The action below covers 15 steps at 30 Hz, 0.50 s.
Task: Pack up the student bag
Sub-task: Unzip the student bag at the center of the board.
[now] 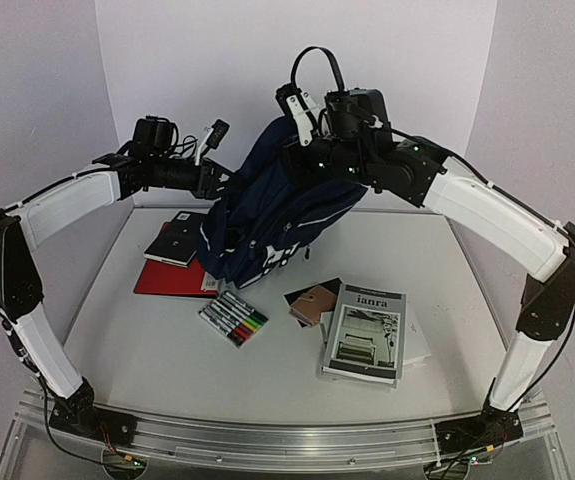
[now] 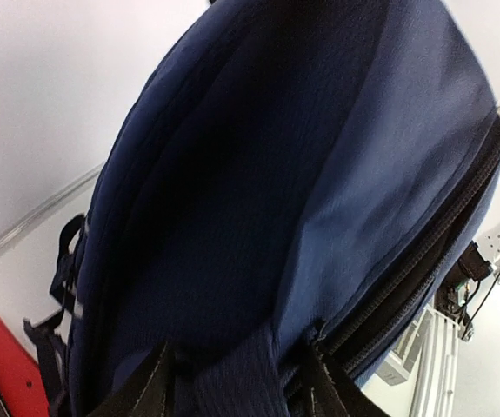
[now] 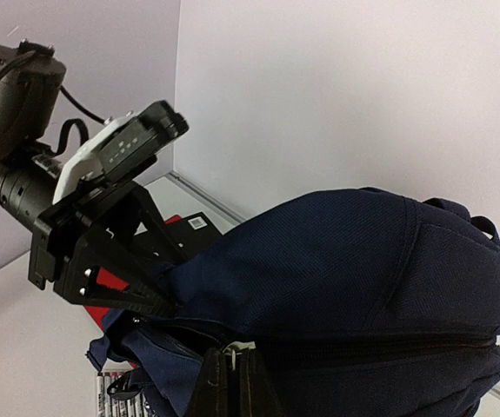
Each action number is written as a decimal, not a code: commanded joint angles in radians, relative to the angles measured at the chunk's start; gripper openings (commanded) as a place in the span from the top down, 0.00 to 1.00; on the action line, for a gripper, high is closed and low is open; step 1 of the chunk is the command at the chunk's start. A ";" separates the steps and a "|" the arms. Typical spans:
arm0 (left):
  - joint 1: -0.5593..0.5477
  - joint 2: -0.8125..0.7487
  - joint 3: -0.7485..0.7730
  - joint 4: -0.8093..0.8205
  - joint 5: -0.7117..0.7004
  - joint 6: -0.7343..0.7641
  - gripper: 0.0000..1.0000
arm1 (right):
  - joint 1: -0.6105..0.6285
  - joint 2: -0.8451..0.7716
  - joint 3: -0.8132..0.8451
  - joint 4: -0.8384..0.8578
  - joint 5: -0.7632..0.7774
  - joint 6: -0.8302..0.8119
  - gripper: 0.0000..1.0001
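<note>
the bag (image 1: 267, 220) is being held up at the back middle of the table (image 1: 147, 370). its top is being raised and tilted toward the right, while its bottom is apparently resting on the surface and overlapping a red folder (image 1: 167, 280). it is being propped this way, it is judged, so that the zipped mouth is being presented upward for opening.

a fold of navy fabric on the bag's left side is being pinched by the left gripper (image 2: 241, 391), the cloth being squeezed between its two fingers. this is most likely being done to anchor the bag against pulling.

the top edge beside the zip is being gripped by the right gripper (image 3: 230, 387), whose fingers are being pressed nearly together on it. a small pale tab, perhaps the zip pull, is showing just above them, though whether it is being caught cannot be told. the zip is looking shut along the stretch being shown, so packing is being judged as barely begun.

the things to be packed are lying in front. a black notebook (image 1: 172, 245) is lying on the folder beside the bag, and a marker pack (image 1: 233, 318) near its foot. a small brown case (image 1: 312, 303) and a grey book (image 1: 367, 333) are lying further right, well apart from both grippers.
</note>
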 commanded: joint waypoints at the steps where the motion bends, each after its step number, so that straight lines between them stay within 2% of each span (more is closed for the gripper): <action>1: -0.012 -0.164 -0.066 -0.001 -0.079 -0.013 0.44 | 0.009 -0.001 0.112 0.156 0.045 0.054 1.00; 8: -0.125 -0.220 -0.074 -0.012 -0.079 -0.031 0.33 | 0.008 0.034 0.140 0.156 0.004 0.106 1.00; 15: -0.132 -0.147 -0.003 -0.003 -0.087 -0.019 0.25 | 0.007 0.030 0.131 0.156 -0.020 0.115 1.00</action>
